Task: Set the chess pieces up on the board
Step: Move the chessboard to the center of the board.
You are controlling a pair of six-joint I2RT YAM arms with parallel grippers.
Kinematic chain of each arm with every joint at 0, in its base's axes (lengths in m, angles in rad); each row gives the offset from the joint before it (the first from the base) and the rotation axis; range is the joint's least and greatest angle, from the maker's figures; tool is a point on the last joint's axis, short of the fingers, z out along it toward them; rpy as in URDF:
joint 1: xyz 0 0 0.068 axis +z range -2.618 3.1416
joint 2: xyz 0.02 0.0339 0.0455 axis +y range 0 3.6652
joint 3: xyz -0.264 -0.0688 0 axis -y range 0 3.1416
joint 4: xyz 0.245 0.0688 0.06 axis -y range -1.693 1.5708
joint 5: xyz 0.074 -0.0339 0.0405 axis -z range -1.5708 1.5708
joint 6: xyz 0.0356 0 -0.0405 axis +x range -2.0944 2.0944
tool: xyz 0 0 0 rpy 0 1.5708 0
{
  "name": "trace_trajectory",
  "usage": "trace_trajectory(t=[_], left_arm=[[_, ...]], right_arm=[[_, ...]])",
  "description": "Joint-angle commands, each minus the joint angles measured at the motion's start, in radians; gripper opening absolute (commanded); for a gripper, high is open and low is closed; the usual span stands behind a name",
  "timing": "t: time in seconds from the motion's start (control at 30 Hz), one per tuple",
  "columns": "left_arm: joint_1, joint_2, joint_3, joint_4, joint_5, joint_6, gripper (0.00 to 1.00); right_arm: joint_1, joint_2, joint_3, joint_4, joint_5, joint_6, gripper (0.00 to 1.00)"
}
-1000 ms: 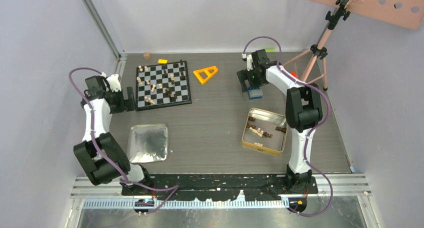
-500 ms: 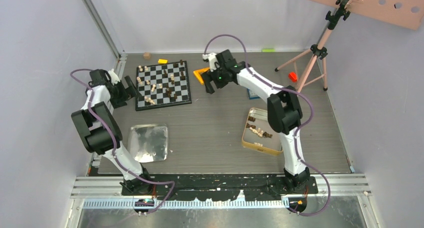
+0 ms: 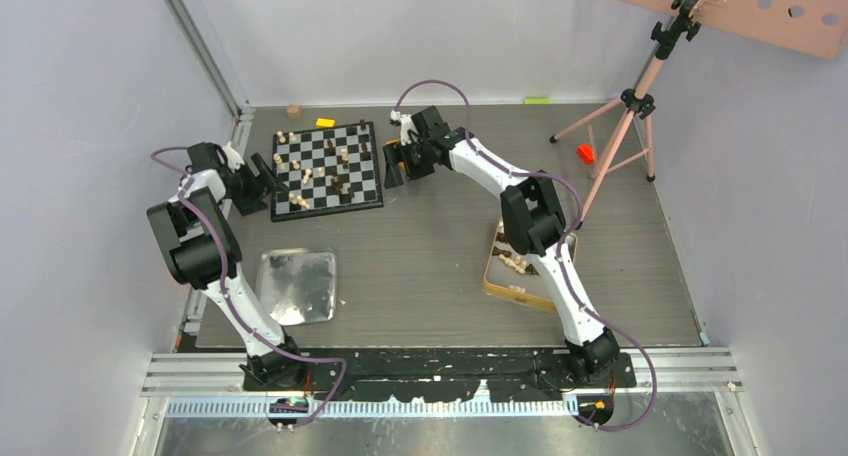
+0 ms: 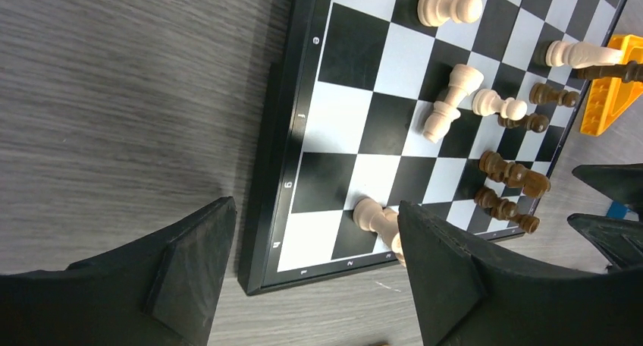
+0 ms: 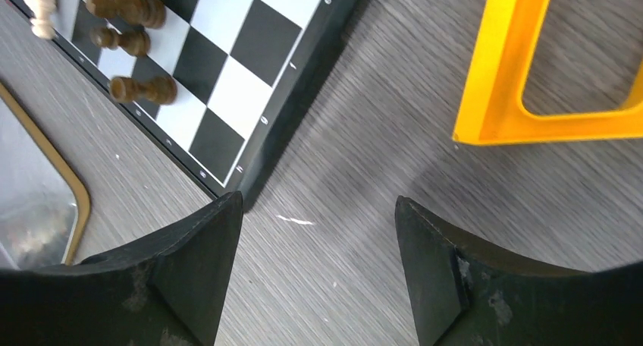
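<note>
The board (image 3: 327, 168) lies at the back left, and light and dark chess pieces (image 3: 340, 161) are scattered over it, several on their sides. My left gripper (image 3: 262, 176) is at its left edge. In the left wrist view that gripper (image 4: 315, 209) is open over the board's corner (image 4: 261, 274), with a fallen light piece (image 4: 375, 215) against its right finger. My right gripper (image 3: 392, 166) is at the board's right edge. In the right wrist view it (image 5: 318, 202) is open over bare table beside the board's corner (image 5: 250, 65). More pieces (image 3: 515, 264) lie in the gold-rimmed tin (image 3: 520, 294).
A yellow triangle (image 5: 515, 80) lies just right of the right gripper. A silver tray (image 3: 295, 286) sits near the left arm. A tripod (image 3: 620, 106) stands at the back right, a red bit (image 3: 585, 153) by its foot. A yellow brick (image 3: 325, 122) and a wooden cube (image 3: 293, 110) lie behind the board.
My right arm swung left from the back right of the table to the board's right edge. My left arm shifted, bringing its gripper up to the board's left edge.
</note>
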Motion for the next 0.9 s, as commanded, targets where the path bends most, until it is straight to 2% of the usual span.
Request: trace_trajectory(t=[0.0, 0.27, 0.53, 0.67, 0.87], left_arm=[[0.004, 0.030, 0.031, 0.069, 0.068, -0.046, 0.80], [0.004, 0.080, 0.035, 0.112, 0.113, -0.117, 0.68], [0.002, 0.074, -0.008, 0.129, 0.139, -0.121, 0.59], [-0.006, 0.060, -0.042, 0.117, 0.141, -0.083, 0.58], [-0.035, 0.053, -0.091, 0.090, 0.168, -0.028, 0.56]], right_arm=[[0.020, 0.044, 0.099, 0.021, -0.058, 0.084, 0.78], [0.042, 0.109, 0.154, 0.035, -0.066, 0.142, 0.69], [0.071, 0.125, 0.143, 0.043, -0.053, 0.170, 0.53], [0.075, 0.120, 0.113, 0.048, -0.056, 0.203, 0.41], [0.073, 0.047, -0.035, 0.071, -0.063, 0.204, 0.32]])
